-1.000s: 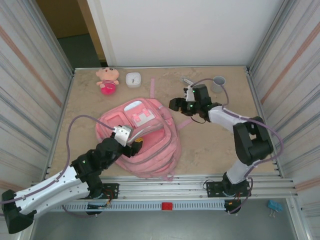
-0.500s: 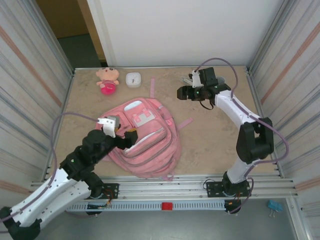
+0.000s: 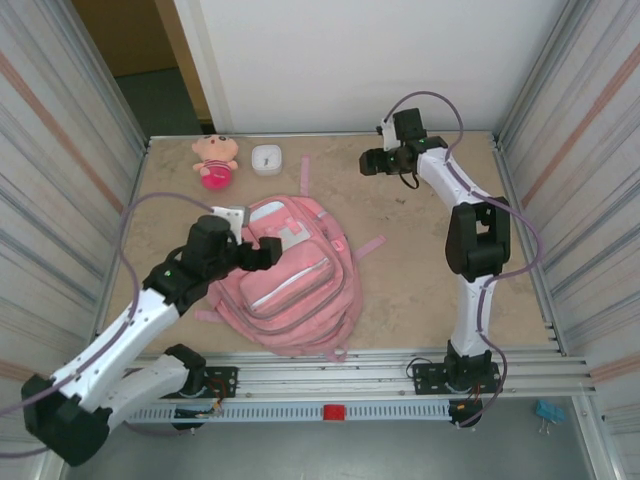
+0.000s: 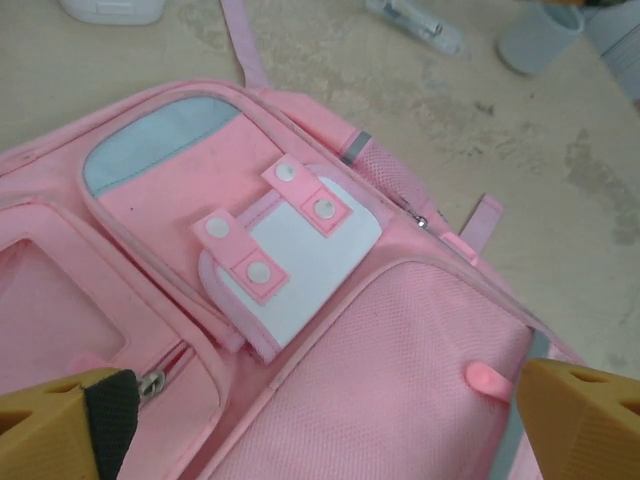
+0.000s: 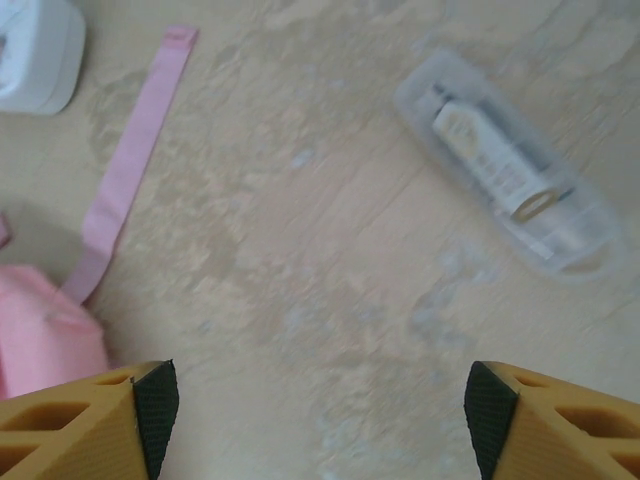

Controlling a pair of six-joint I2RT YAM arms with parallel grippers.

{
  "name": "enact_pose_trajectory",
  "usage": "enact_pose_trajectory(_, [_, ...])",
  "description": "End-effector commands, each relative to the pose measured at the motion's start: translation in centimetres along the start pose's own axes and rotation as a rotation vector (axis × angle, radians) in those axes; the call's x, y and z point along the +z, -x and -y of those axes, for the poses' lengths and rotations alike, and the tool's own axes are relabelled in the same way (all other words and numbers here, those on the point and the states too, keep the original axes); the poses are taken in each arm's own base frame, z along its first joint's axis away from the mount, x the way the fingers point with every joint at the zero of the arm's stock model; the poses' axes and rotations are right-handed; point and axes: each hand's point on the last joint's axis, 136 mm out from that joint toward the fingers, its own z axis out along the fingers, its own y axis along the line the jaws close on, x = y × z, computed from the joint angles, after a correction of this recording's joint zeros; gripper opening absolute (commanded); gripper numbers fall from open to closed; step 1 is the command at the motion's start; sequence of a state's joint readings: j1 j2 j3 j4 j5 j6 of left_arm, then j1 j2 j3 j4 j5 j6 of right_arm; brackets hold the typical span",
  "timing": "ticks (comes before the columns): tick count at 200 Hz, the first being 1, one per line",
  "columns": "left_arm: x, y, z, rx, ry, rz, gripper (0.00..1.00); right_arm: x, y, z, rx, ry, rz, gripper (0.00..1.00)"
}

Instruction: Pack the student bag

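The student bag (image 3: 300,290) lies flat in the middle of the table, pink with a white snap flap (image 4: 290,265) on its front. My left gripper (image 3: 270,250) hovers open over the bag's left upper part; in the left wrist view the left gripper (image 4: 330,430) spans the mesh pocket and holds nothing. My right gripper (image 3: 368,165) is at the back of the table, right of the bag. It stands open over bare tabletop, right gripper (image 5: 320,410), with a clear case holding a tube (image 5: 510,170) lying ahead of it.
A pink plush doll (image 3: 215,160) and a small white box (image 3: 266,158) sit at the back left. A loose bag strap (image 5: 130,170) stretches toward the box. A grey cup (image 4: 540,35) stands at the back right near the clear case (image 4: 415,22). Metal walls enclose three sides.
My left gripper has opened wide and moved back slightly over the bag, which has settled flatter. The right arm has swung from beside the bag to the back of the table.
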State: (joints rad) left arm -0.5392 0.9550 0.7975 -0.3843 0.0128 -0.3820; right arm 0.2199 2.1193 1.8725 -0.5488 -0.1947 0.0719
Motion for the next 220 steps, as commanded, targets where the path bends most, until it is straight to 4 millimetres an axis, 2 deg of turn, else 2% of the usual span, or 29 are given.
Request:
enact_pose_trajectory(1, [0.8, 3.6, 1.3, 0.051, -0.04, 0.045, 0.99, 1.2, 0.0, 2.6, -0.03, -0.041, -0.029, 0.76])
enact_pose_trajectory(30, [3.8, 6.1, 1.2, 0.013, -0.083, 0.015, 0.98, 3.5, 0.3, 5.1, 0.0, -0.039, -0.03, 0.76])
enact_pose_trajectory(68, [8.3, 7.8, 1.4, 0.007, -0.099, -0.057, 0.99, 6.7, 0.9, 8.0, 0.061, -0.007, -0.014, 0.78])
enact_pose_trajectory(102, [11.9, 8.5, 1.9, -0.002, -0.132, -0.11, 0.99, 8.8, 2.0, 8.4, 0.1, 0.056, -0.009, 0.8])
enact_pose_trajectory(136, [14.8, 8.8, 1.9, -0.042, -0.168, -0.147, 0.99, 9.8, 2.9, 8.4, 0.147, 0.077, 0.023, 0.81])
enact_pose_trajectory(156, [15.9, 9.0, 1.5, -0.07, -0.18, -0.155, 0.99, 10.3, 3.3, 8.2, 0.237, 0.121, 0.042, 0.82])
enact_pose_trajectory(178, [16.7, 8.8, 0.8, -0.1, -0.185, -0.173, 0.99, 11.7, 2.7, 8.1, 0.36, 0.166, 0.032, 0.82])
enact_pose_trajectory(220, [16.9, 8.9, -0.7, -0.122, -0.176, -0.183, 0.99, 12.8, 2.2, 8.6, 0.481, 0.182, 0.02, 0.81])
